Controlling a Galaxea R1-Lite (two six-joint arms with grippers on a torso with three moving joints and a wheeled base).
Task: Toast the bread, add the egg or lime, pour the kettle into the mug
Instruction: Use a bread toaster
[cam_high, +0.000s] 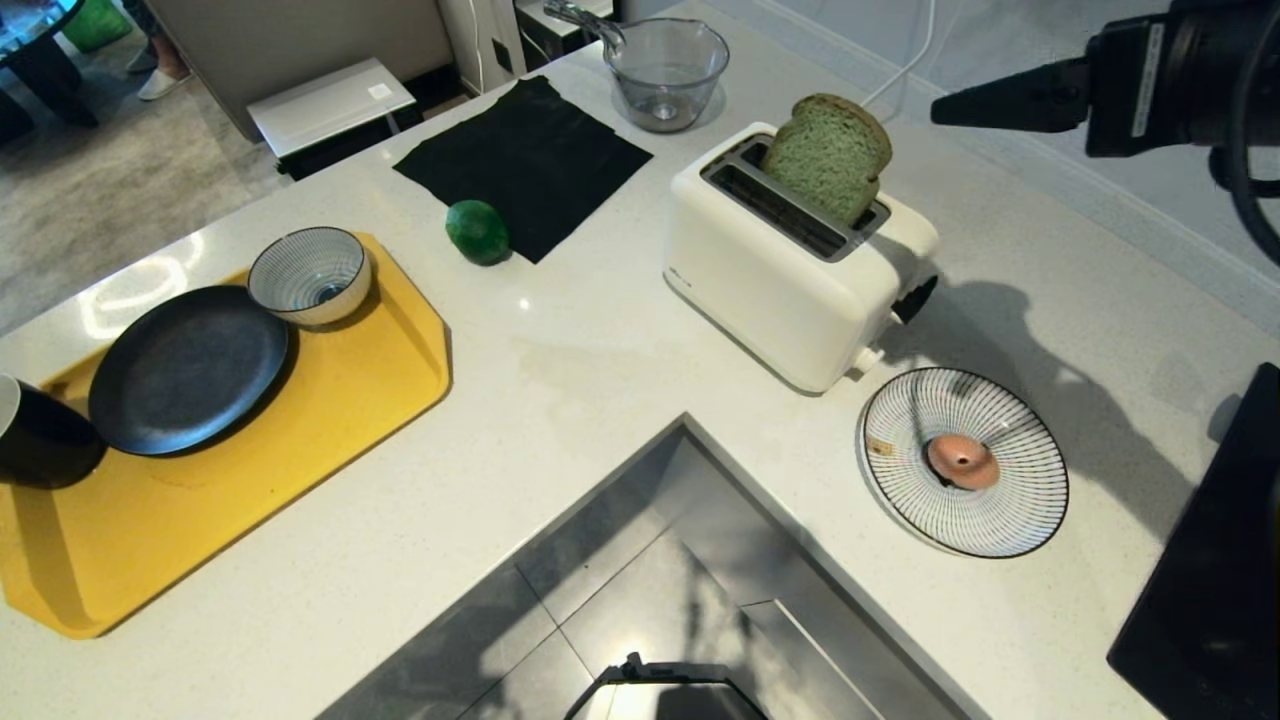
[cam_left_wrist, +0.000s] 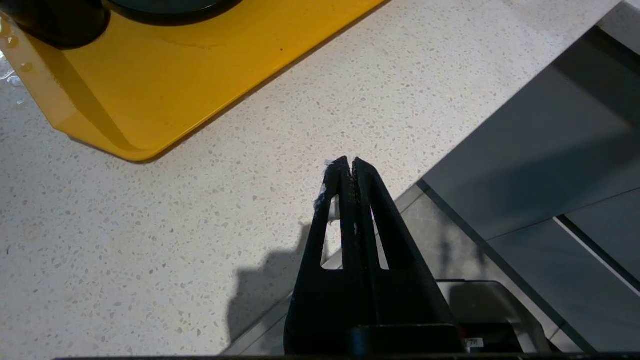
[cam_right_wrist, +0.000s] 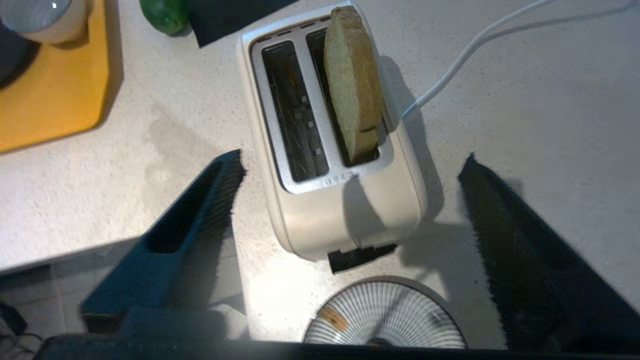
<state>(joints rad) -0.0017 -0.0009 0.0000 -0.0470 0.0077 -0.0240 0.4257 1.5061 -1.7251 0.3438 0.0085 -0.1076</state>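
Bread (cam_high: 828, 152) stood upright in the far slot of the white toaster (cam_high: 790, 290), most of the slice above the slot: pale green faces, thin tan crust, one corner tilted. A small mark near the toaster's lower side was too small to read, and a tan sticker on the striped plate (cam_high: 1010, 500) carried no legible writing. That plate lay just beside the toaster near the tabletop's (cam_high: 600, 360) inner edge, with the pinkish-brown egg (cam_high: 963, 460) at its centre. The glossy green lime (cam_high: 477, 232) touched a corner of the black cloth (cam_high: 525, 160). The black mug (cam_high: 40, 435) sat on the yellow tray (cam_high: 300, 420) beside a dark plate (cam_high: 187, 367) and a striped bowl (cam_high: 309, 275). The right claw (cam_right_wrist: 350, 165) hung to the right of the toaster, spread wide and empty. The left claw (cam_left_wrist: 348, 162) was closed on nothing over the tabletop's edge near the tray.
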